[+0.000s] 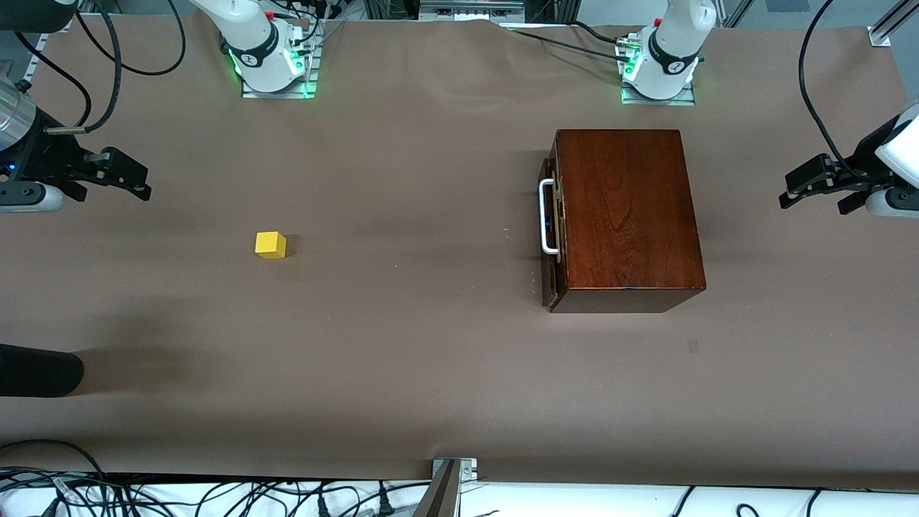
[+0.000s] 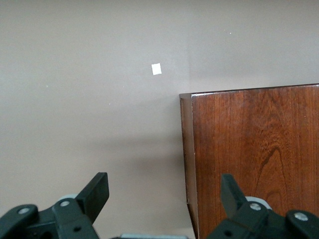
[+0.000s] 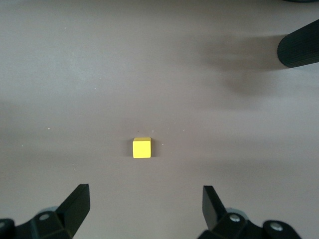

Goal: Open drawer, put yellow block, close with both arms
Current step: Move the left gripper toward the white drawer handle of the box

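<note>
The mahogany box (image 1: pixel 624 215) stands toward the left arm's end of the table. Its drawer is pushed in, and the dark front with the white bar handle (image 1: pixel 548 218) faces the right arm's end. The yellow block (image 1: pixel 270 245) lies on the bare table toward the right arm's end, far from the box. My right gripper (image 1: pixel 143 183) is open and empty, over the table at that end. In the right wrist view the block (image 3: pixel 141 148) sits ahead of the open gripper (image 3: pixel 146 199). My left gripper (image 1: pixel 787 192) is open and empty, over the table beside the box's closed end. The left wrist view shows the box (image 2: pixel 254 154) past the open gripper (image 2: pixel 164 191).
A black cylindrical object (image 1: pixel 36 370) reaches in over the table edge at the right arm's end, nearer to the front camera than the block; it also shows in the right wrist view (image 3: pixel 299 45). Brown covering (image 1: pixel 431 323) spans the table. Cables lie along its edges.
</note>
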